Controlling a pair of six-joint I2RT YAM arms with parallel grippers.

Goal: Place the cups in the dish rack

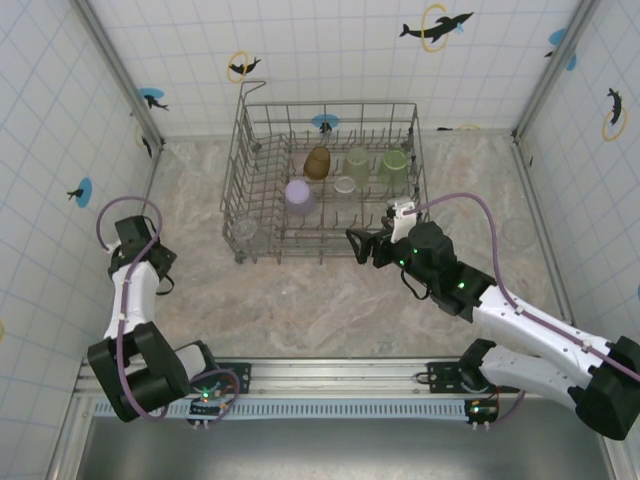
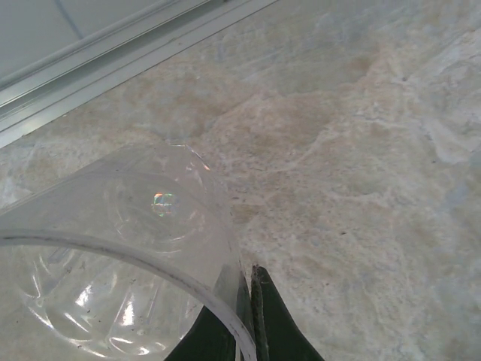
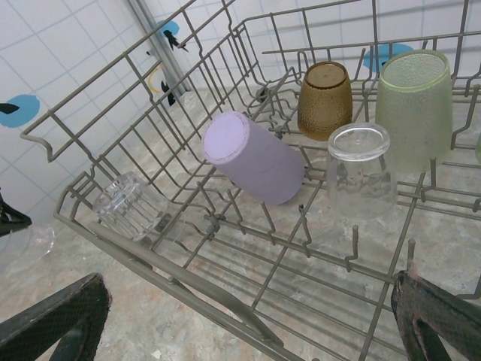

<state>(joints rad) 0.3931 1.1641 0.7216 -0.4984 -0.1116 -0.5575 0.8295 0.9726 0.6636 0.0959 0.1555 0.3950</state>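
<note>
At the near left of the worktop (image 2: 361,188), a clear cup (image 2: 128,248) is being pinched by the left gripper (image 2: 251,284). Its jaws are being pressed tight on the cup's wall at the rim, one of the fingers (image 2: 279,327) outside and the other inside. The cup's long axis is running roughly along the fingers, mouth toward the wrist and base away. Whether the base is resting on the worktop cannot be told.

In the top view the left arm is being held folded close to its base, with the wrist bent down beside the left wall (image 1: 60,150). From this gripper the rack (image 3: 165,274) is lying ahead and to the right, well apart. The coming move is therefore being judged as a lift and a carry rightward and away, over the rack's near-left rim.

Farther on, the right gripper (image 3: 252,289) is being held at the rack's near edge, toward its right end, jaws spread wide and grasping nothing. Its arm is being stretched forward and leftward. It is nearer the rack, though the cup is in the left gripper.

Inside the rack:
- A corner cup (image 3: 128,204) is standing upright at the near left.
- A lavender cup (image 3: 255,162) is leaning among the tines.
- A small cup (image 3: 361,177) is sitting mouth-down.
- An amber cup (image 3: 325,99) and a green cup (image 3: 417,105) are standing beyond.
</note>
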